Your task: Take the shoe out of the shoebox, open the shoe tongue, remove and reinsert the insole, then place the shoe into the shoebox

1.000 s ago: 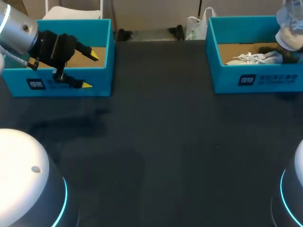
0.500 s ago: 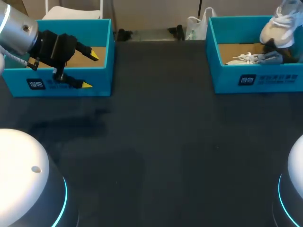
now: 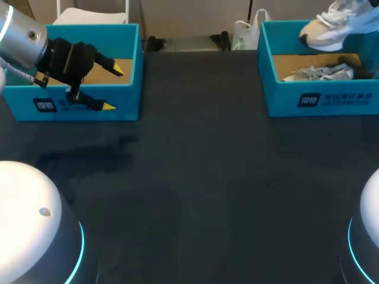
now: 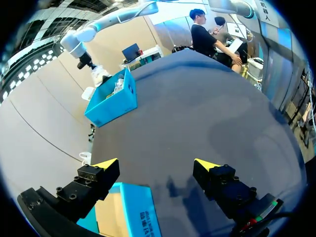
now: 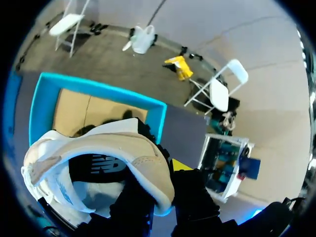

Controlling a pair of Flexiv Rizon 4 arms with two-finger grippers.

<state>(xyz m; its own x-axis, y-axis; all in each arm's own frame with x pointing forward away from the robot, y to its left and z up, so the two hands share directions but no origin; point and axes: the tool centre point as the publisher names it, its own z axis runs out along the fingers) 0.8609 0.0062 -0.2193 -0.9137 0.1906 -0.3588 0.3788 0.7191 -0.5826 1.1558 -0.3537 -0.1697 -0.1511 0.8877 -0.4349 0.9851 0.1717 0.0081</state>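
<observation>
We are holding the white cloth shoe [image 5: 111, 147] tight in our right gripper [image 5: 164, 180], above the blue cardboard shoebox [image 5: 94, 89]. Our left gripper [image 4: 156, 164] is hanging wide open.

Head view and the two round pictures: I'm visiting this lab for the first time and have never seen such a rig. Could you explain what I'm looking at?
It is a two-armed robot at a dark table. The head view looks down from above and behind it. Each round picture comes from a camera on one arm's wrist. Two blue shoeboxes stand on the table. The left gripper hangs open over the left shoebox, astride its front wall. The right gripper holds a pale shoe above the right shoebox, where a second shoe lies.
</observation>
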